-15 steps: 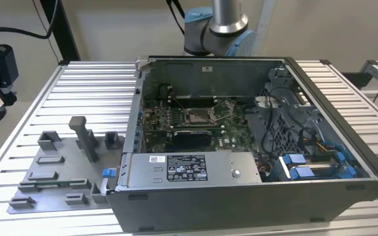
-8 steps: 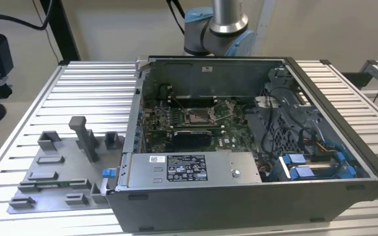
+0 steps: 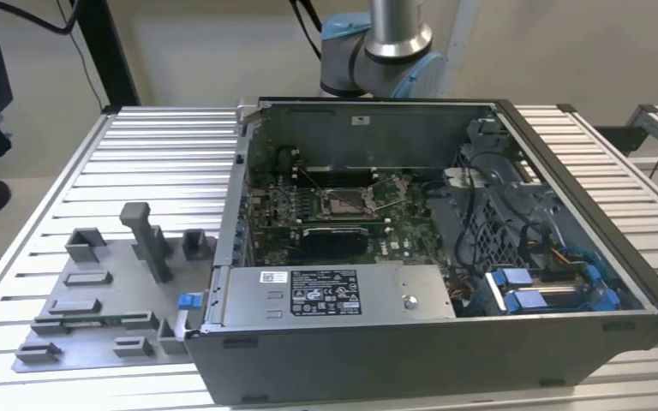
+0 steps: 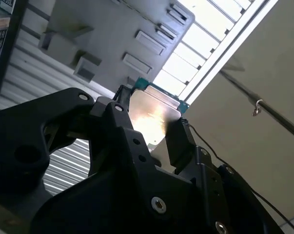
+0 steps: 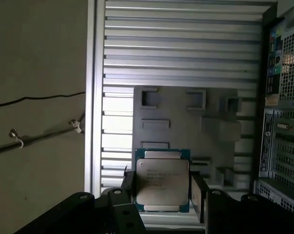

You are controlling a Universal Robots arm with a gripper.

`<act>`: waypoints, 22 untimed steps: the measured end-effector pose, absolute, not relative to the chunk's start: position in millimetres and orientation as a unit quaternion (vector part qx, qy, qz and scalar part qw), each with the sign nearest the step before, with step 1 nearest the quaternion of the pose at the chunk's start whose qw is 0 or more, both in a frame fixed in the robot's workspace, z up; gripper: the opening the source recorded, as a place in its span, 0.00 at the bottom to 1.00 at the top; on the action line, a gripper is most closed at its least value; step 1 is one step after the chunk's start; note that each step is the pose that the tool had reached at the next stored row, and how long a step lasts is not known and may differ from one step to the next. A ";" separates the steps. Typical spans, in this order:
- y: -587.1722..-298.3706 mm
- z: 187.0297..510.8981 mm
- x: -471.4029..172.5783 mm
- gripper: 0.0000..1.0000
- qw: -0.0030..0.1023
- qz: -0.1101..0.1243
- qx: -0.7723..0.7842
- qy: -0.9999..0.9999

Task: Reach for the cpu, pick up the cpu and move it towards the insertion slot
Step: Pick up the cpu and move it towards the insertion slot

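Observation:
In both wrist views my gripper [image 5: 162,190] [image 4: 147,127] is shut on the cpu [image 5: 162,178] [image 4: 154,111], a flat silvery square chip with a thin teal-green rim. One black finger [image 5: 128,187] presses one side and the other finger [image 5: 198,192] presses the opposite side. The cpu hangs well above the grey fixture plate [image 5: 186,127], clear of it. In the exterior view the insertion slot [image 3: 346,203], a silver-framed socket with a wire lever, lies on the green board inside the open computer case [image 3: 558,342].
The grey fixture plate [image 3: 100,295] with raised blocks and a tall post [image 3: 146,240] lies on the slatted metal table [image 3: 158,163] at the exterior view's left of the case. Cables and blue connectors [image 3: 535,291] fill the case's right side. The arm's base [image 3: 380,51] stands behind the case.

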State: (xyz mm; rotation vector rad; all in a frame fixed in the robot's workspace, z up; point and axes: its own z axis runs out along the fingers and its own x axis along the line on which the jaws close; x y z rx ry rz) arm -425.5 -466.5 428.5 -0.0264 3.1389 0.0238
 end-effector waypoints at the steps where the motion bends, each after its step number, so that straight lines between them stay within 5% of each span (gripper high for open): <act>1: -466.5 430.4 -425.5 0.00 0.001 0.007 -0.008 1.000; 22: -466.3 431.1 -394.8 0.00 -0.001 0.007 -0.008 1.000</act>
